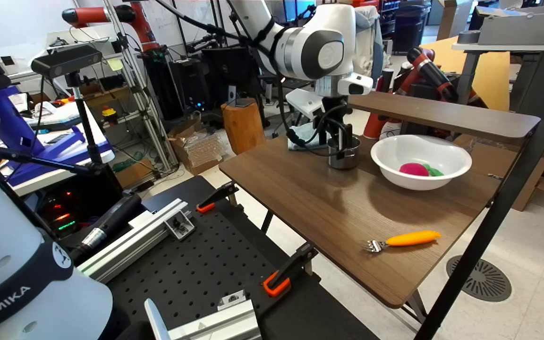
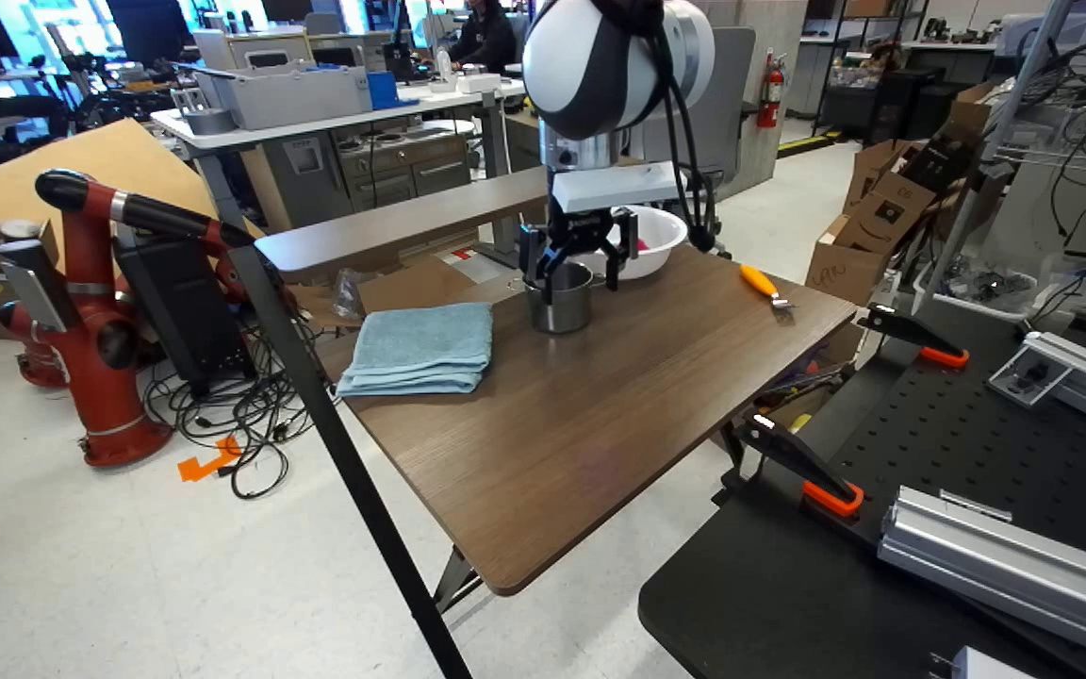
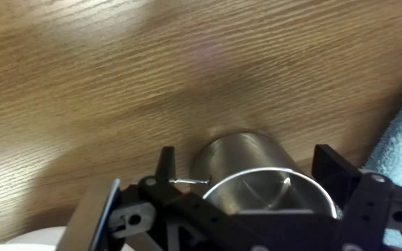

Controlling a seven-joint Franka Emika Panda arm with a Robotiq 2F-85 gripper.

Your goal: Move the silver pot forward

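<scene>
The silver pot (image 1: 343, 162) stands upright on the brown table (image 1: 295, 182); it also shows in an exterior view (image 2: 562, 309). My gripper (image 2: 579, 287) is lowered over it with fingers pointing down. In the wrist view my gripper (image 3: 245, 151) is open, one finger on each side of the pot (image 3: 239, 153). The left finger is at a thin wire handle on the pot's side, with a gap to the wall. The right finger is close to the rim; I cannot tell if it touches. The near part of the pot's mouth is hidden behind the gripper.
A white bowl (image 1: 395, 174) with pink and green things stands close to the pot. A folded blue towel (image 2: 420, 344) lies on the pot's opposite side. An orange-handled fork (image 1: 411, 238) lies near a table corner. A raised shelf (image 1: 446, 115) runs along one table edge.
</scene>
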